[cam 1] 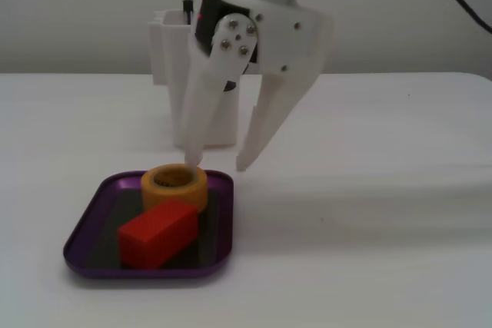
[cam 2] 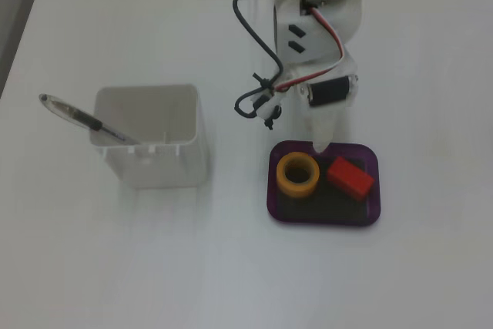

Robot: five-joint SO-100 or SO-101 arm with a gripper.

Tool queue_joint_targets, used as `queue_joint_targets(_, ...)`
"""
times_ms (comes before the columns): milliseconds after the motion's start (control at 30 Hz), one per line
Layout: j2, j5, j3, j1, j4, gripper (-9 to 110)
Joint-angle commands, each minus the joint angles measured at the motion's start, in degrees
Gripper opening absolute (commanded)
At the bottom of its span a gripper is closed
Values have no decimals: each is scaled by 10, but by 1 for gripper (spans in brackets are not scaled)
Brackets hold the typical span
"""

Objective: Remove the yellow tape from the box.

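Inside the box (cam 1: pixel 77 232), yellow tape (cam 1: pixel 175 186) beside red block (cam 1: pixel 157 232); end effector (cam 1: pixel 217 165) spread above the tape.

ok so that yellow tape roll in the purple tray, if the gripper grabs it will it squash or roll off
The yellow tape looks thick-walled, so it probably stays stiff when pinched. It lies flat on its side, hole up, so rolling seems unlikely unless tipped. The red block is close to it and may shift as it lifts.

No readable text, labels, brands or numbers anywhere.
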Motion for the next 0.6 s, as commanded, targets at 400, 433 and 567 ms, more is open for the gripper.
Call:
queue_joint_targets(400,-105,-5,-132,43,-6,13)
queue_joint_targets(433,-105,-6,-132,46,-6,13)
queue_joint_targets(567,-105,-6,-131,47,-6,13)
